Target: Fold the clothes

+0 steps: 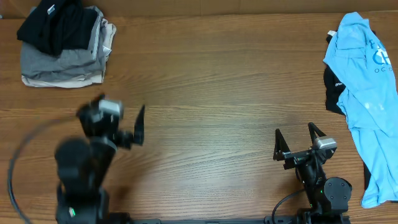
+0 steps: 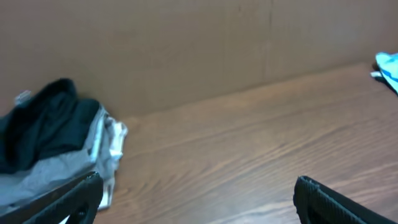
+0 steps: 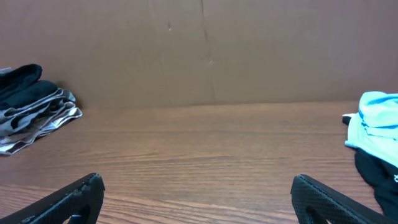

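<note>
In the overhead view, a stack of folded clothes (image 1: 62, 46) is sitting in the upper left of the frame on the wooden table (image 1: 211, 81), dark pieces on top of grey and pale ones. A light blue shirt (image 1: 367, 106) is lying unfolded along the right edge, and a black garment (image 1: 333, 90) is showing from under its left side. The left gripper (image 1: 121, 102) is hanging at the lower left, blurred, with its fingers spread. The right gripper (image 1: 294, 129) is sitting at the lower right, just left of the shirt, with its two fingers standing apart and nothing between them.

In the left wrist view, the left gripper (image 2: 198, 180) is gaping wide, its fingers (image 2: 62, 199) showing only at the bottom corners and holding nothing. The stack of folded clothes (image 2: 50, 143) is filling the left side of the frame, near the left finger. A corner of the light blue shirt (image 2: 388, 68) is peeking in at the upper right edge. A brown wall (image 2: 186, 43) is rising behind the table.

In the right wrist view, the right gripper (image 3: 196, 182) is also spread wide and empty, over bare wood. The stack of folded clothes (image 3: 31, 106) is lying at the far left, the light blue shirt (image 3: 376, 127) at the right edge, and the black garment (image 3: 379, 171) is showing below it.
</note>
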### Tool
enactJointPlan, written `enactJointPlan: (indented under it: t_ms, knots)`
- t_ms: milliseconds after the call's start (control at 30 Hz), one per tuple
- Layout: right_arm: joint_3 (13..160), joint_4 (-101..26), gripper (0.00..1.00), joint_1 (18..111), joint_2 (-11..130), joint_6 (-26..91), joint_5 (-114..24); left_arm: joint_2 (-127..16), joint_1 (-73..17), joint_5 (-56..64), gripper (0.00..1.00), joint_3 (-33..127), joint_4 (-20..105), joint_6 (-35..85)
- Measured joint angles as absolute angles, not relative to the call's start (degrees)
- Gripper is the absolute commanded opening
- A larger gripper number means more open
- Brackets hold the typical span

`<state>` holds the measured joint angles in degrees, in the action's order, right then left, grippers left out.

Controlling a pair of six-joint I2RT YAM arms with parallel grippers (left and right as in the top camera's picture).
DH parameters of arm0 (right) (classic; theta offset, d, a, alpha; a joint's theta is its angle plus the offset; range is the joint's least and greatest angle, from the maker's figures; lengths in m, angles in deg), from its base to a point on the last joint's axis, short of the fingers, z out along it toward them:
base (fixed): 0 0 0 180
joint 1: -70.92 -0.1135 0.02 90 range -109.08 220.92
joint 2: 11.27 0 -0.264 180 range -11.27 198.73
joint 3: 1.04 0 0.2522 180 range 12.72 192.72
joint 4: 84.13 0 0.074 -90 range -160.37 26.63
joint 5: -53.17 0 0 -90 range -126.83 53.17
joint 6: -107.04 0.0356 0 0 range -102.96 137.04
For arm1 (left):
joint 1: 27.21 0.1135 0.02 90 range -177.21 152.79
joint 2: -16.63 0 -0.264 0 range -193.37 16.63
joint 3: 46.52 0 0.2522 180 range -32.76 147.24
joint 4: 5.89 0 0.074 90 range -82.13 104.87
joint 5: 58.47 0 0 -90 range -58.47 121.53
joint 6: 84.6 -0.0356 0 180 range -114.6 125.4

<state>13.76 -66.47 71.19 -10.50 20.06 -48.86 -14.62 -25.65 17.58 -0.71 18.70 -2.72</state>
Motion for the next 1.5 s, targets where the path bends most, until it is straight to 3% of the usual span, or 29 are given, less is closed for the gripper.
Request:
enactJointPlan:
  t_ms: [200, 467, 1500]
  knots:
    - [13.8, -66.5, 1.00, 71.2, -10.5, 20.0, -48.8, 3.3, -22.4, 18.2, 1.00, -15.7, 15.3, -0.4]
    - [13.8, -66.5, 1.00, 71.2, -10.5, 20.0, -48.9, 14.3, -22.3, 20.5, 1.00, -27.6, 10.0, 2.5]
    - [13.8, -66.4, 1.00, 71.2, -10.5, 20.0, -48.8, 15.7, -28.1, 23.3, 1.00, -32.1, 11.5, 3.6]
